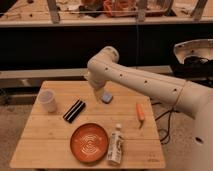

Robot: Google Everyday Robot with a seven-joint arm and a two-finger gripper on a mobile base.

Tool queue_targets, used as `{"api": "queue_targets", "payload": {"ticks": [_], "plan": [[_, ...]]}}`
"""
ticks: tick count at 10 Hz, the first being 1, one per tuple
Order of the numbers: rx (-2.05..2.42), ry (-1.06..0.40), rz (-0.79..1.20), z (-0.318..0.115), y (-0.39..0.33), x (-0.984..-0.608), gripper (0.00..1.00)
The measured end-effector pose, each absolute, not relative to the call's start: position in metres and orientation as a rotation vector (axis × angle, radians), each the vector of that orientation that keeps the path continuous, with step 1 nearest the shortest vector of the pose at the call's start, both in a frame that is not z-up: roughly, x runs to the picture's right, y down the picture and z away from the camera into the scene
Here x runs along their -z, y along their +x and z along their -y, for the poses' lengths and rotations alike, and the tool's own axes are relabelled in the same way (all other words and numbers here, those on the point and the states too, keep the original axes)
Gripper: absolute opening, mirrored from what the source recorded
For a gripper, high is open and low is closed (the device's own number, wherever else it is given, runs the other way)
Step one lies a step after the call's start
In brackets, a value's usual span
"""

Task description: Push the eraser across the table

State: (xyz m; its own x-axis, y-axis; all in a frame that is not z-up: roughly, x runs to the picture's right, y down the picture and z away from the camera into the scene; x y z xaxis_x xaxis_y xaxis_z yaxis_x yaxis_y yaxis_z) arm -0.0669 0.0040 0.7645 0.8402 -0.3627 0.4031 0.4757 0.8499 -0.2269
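Observation:
The eraser (74,110), a flat black block with pale stripes, lies at an angle on the left half of the light-wood table (45,145), to the right of the cup. My gripper (96,93) hangs from the big white arm well above the tabletop, up and to the right of the eraser and a short gap away from it. It is open and holds nothing. A small blue-grey pad (106,97) lies right beside the gripper on its right.
A white cup (47,101) stands near the left edge. An orange plate (89,142) sits at the front, with a pale bottle (115,145) lying beside it. A small orange object (140,113) lies at the right. Dark shelving runs behind the table.

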Motion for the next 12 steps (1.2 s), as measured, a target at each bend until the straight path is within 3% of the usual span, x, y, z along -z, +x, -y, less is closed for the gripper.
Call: {"api": "queue_targets", "payload": {"ticks": [12], "plan": [[0.447, -0.379, 0.436, -0.002, -0.087, -0.786, 0.80]]}}
